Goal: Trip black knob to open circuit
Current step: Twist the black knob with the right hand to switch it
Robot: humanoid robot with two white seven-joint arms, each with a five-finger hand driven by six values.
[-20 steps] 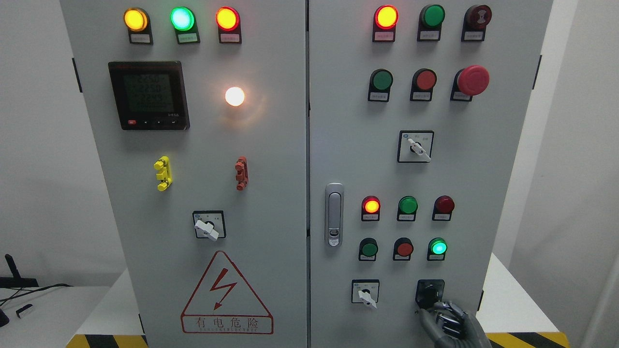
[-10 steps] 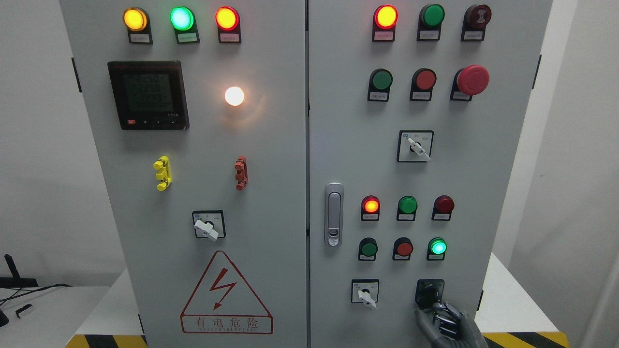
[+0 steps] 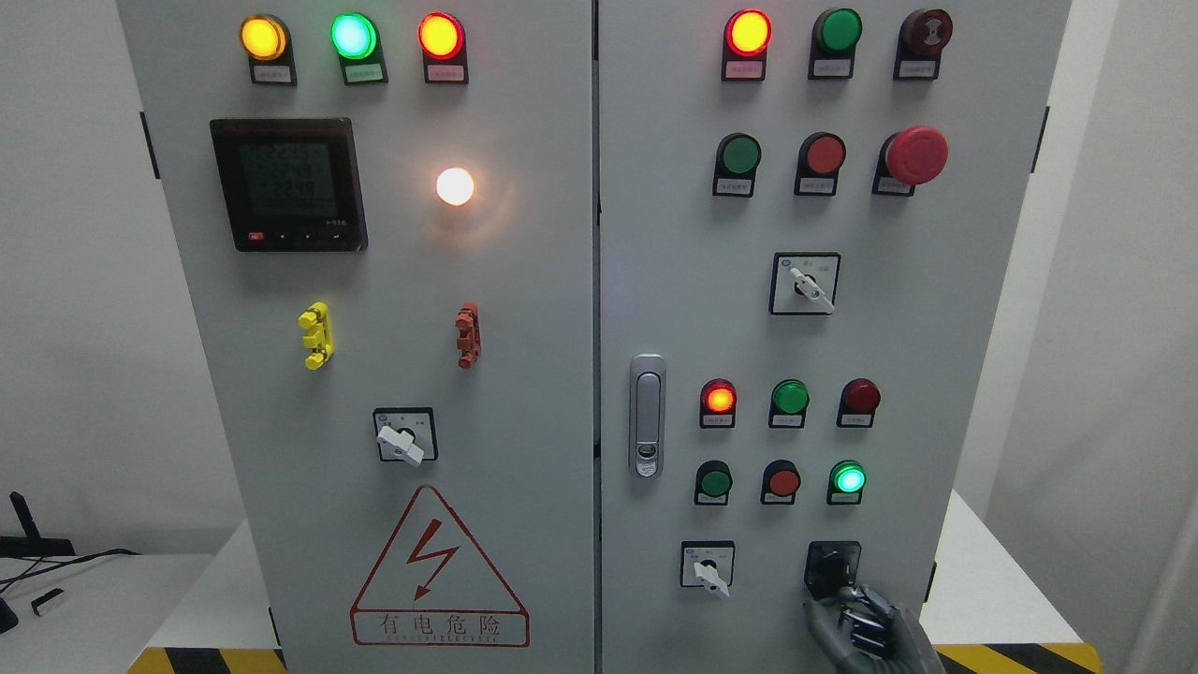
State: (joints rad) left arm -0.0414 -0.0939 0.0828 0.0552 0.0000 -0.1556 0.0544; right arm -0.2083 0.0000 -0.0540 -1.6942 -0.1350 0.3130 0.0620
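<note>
Look to the bottom right of the cabinet's right door (image 3: 936, 328): the black knob (image 3: 832, 565) sits there on its square black plate, below the lit green lamp (image 3: 848, 479) and to the right of the white-handled selector (image 3: 708, 567). Your right hand (image 3: 866, 629) comes up from the bottom edge just beneath it. Its fingers (image 3: 856, 600) are curled in a loose bunch, with the uppermost fingertips reaching the lower edge of the knob's plate. You can see them close against the knob, but whether they actually pinch it or only rest beside it cannot be told from this angle; the hand covers the contact. Nothing else is in the hand. The rest of that door shows its red mushroom button (image 3: 915, 154) high at the right and the latch handle (image 3: 647, 415) at the left edge.
</note>
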